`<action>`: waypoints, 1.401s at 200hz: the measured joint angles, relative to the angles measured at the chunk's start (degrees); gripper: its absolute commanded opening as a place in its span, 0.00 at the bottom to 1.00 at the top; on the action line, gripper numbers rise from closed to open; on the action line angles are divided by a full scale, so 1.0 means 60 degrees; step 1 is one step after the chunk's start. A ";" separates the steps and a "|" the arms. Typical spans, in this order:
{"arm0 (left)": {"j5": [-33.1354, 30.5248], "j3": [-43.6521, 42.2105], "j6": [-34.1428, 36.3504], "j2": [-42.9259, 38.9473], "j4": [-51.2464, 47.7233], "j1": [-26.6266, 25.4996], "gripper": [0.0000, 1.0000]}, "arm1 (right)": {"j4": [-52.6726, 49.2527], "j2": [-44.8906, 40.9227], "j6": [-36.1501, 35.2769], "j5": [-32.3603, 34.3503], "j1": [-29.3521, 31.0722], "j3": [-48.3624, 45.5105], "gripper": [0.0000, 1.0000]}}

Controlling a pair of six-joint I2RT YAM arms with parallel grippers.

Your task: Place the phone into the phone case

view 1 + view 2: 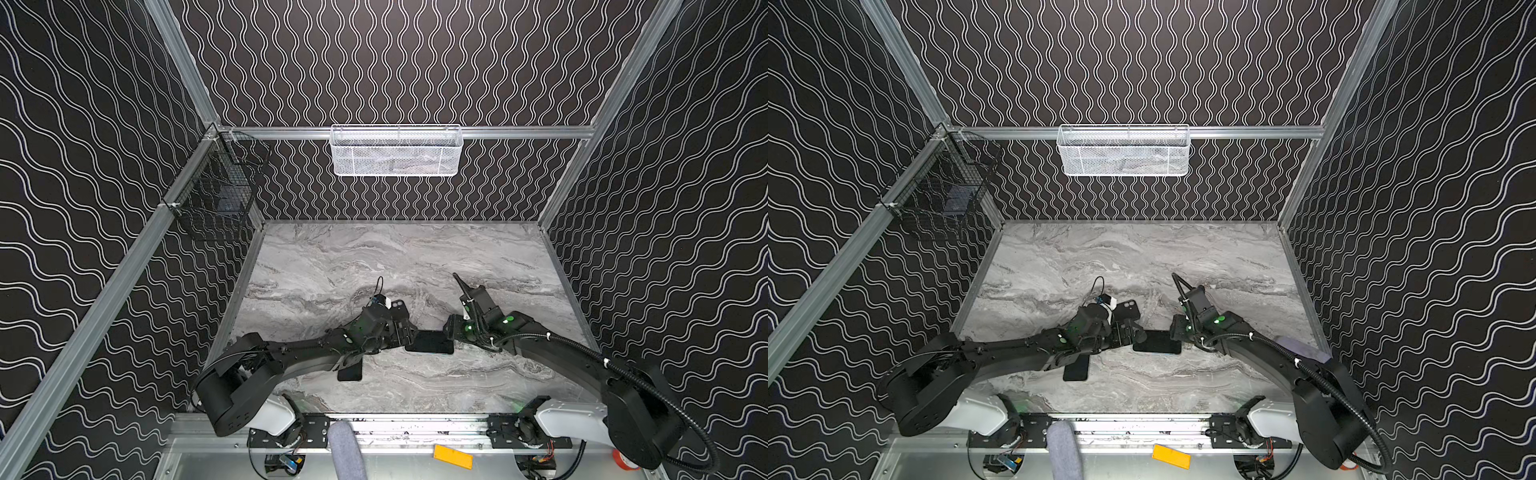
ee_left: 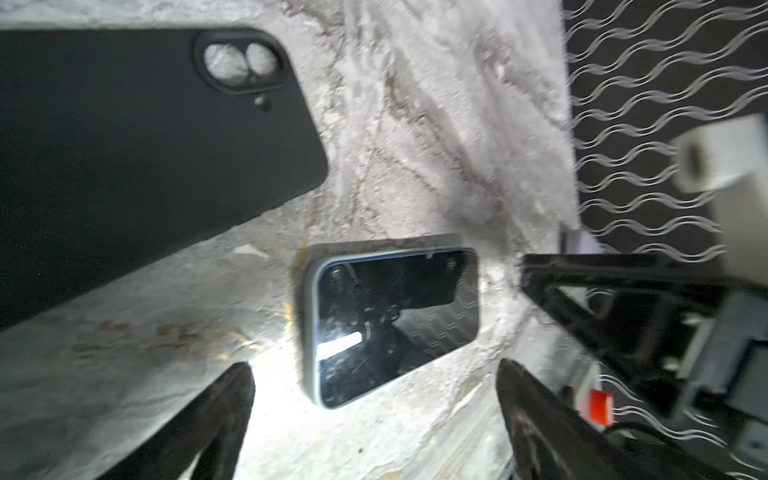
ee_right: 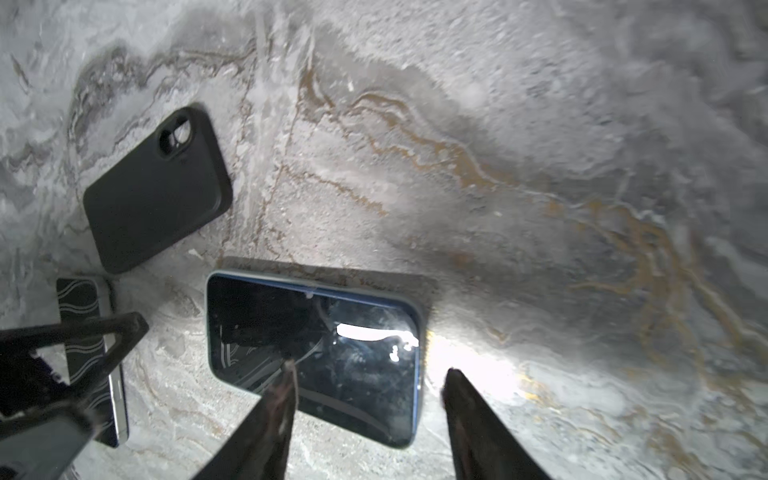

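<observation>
Right wrist view: phone (image 3: 328,345) lies screen-up on the surface (image 3: 498,166), apart from the case (image 3: 158,191). Left gripper (image 2: 374,368) and right gripper (image 3: 370,369) flank it, jaws spread, empty. Grasping step, seemingly; next needs a clean edge pinch.

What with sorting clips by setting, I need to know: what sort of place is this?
Probably a robot test cell, not a home: an aluminium frame boxes in wavy-patterned walls, and a left arm and right arm are mounted on a base rail fronting a marble-look tabletop.
</observation>
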 measured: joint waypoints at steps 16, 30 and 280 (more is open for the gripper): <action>-0.0124 0.0200 0.0317 0.0211 -0.0623 -0.0084 0.90 | -0.0073 -0.0087 0.0051 0.0000 -0.0098 -0.0102 0.60; -0.0233 0.0372 0.0546 0.0393 -0.1060 -0.0189 0.90 | -0.0102 -0.0095 0.0073 -0.0007 -0.0109 -0.0153 0.60; -0.2127 0.0831 0.1679 0.0969 -0.1953 -0.0532 0.89 | -0.0204 0.0856 -0.0047 -0.0109 0.0131 -0.0492 0.36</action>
